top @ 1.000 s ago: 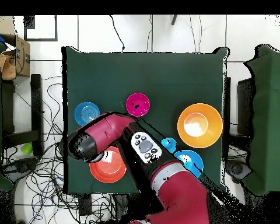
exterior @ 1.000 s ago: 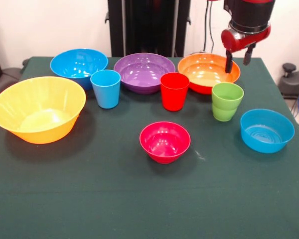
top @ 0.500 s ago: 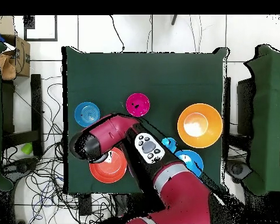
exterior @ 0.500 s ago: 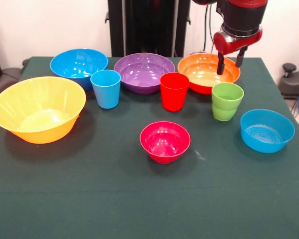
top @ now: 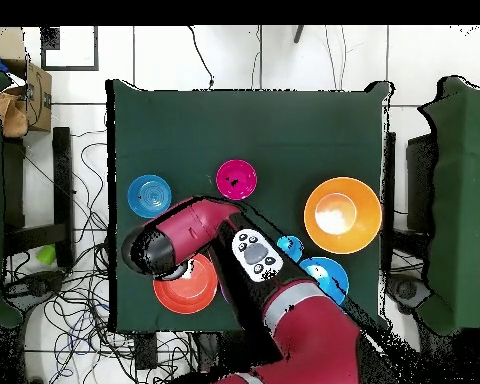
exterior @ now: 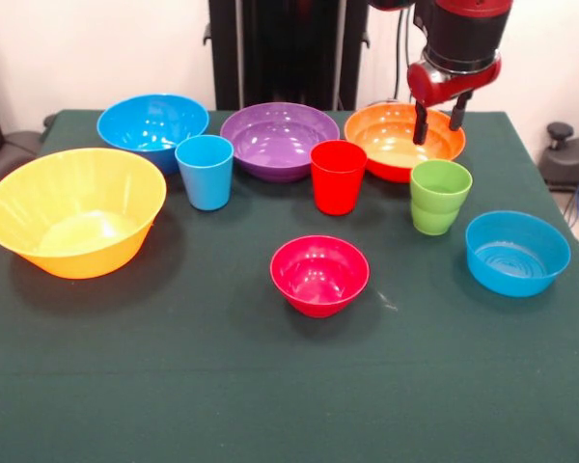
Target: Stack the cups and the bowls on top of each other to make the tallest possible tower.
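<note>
Nothing is stacked; every piece stands apart on the green table. My gripper [exterior: 437, 122] is open and empty, hanging just above the red-orange bowl [exterior: 394, 145] at the far right. In front of that bowl stands the lime green cup [exterior: 440, 197]. The red cup [exterior: 338, 177], purple bowl [exterior: 279, 140], light blue cup [exterior: 205, 172] and large blue bowl [exterior: 152, 125] run along the far side. The big yellow-orange bowl [exterior: 74, 212] is at the left, the small magenta bowl [exterior: 319, 275] in the middle, the small blue bowl [exterior: 517, 253] at the right. In the overhead view my arm [top: 184, 235] hides the gripper.
The table cloth [exterior: 174, 386] stretches from the magenta bowl to the near edge. In the overhead view the arm covers the purple bowl and the red and green cups; the red-orange bowl [top: 189, 288] shows beside it. Other tables, black stands and cables surround the table.
My gripper has moved left in the front view and slightly down, from the red-orange bowl's right rim to above its inside. No cup or bowl has moved.
</note>
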Controlling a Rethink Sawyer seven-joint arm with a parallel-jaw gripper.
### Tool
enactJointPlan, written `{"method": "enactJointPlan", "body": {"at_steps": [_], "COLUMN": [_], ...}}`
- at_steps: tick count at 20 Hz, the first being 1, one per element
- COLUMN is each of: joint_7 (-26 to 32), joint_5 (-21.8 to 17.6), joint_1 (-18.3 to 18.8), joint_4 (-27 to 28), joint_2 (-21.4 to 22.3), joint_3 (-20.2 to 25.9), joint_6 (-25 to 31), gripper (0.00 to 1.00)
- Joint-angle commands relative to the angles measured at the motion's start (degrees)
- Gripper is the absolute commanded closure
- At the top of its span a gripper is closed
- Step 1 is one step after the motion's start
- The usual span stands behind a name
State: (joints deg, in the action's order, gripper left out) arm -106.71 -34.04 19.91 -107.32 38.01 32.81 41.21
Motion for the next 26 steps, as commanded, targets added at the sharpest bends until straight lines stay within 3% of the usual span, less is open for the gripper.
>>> {"method": "enactJointPlan", "body": {"at_steps": [1,7,11,15,26], "joint_7": [-2.3,-3.0,-4.3,-4.0,-3.8], "joint_5": [-2.5,1.2,3.7,3.4,0.7], "joint_1": [-1.7,-2.4,-4.8,-6.6,-9.4], "joint_4": [1.6,0.8,4.2,8.9,15.3], "joint_2": [-2.8,1.2,0.9,-1.1,-4.5], "joint_3": [-2.1,-0.6,-0.5,-2.0,-6.5], "joint_6": [-4.4,-0.9,1.9,3.1,2.2], "gripper": [0.00,0.00,0.00,0.00,0.00]}}
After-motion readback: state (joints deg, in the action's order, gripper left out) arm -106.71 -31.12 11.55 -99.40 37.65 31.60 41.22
